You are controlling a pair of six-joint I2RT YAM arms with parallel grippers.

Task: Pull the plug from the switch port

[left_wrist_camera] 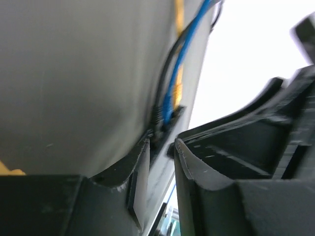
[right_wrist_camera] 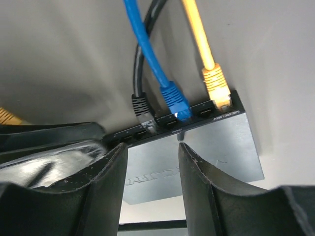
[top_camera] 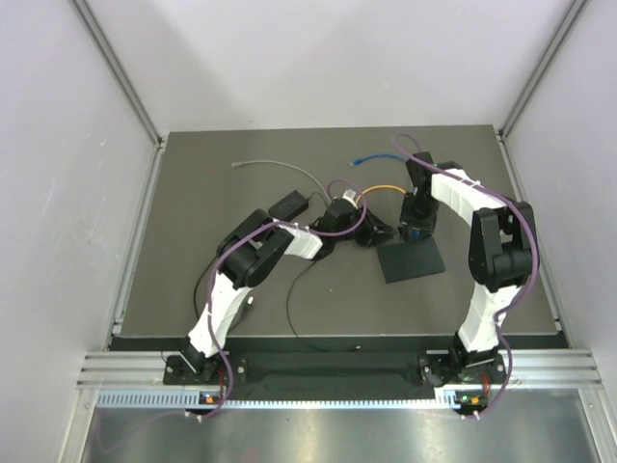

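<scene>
From above: black switch box point(top_camera: 412, 260) flat on the worktop point(top_camera: 193, 289), right of centre; right fingers point(top_camera: 416, 230) over its far edge, left fingers point(top_camera: 372, 232) just beside it to the left.

Left wrist: left fingers point(left_wrist_camera: 183, 153) parted, gripping nothing, blue plug point(left_wrist_camera: 167, 110) beyond the gap.

Right wrist: right fingers point(right_wrist_camera: 186, 153) parted, empty, near blue plug point(right_wrist_camera: 174, 101) seated in switch port point(right_wrist_camera: 173, 120).

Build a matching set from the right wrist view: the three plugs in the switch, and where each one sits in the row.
Plugs:
1. blue plug
2. yellow plug
3. black plug

Places:
A. leftmost of the three
B. rightmost, by the corner of the switch
C. between the other two

Pairs: 1-C, 2-B, 3-A
</scene>
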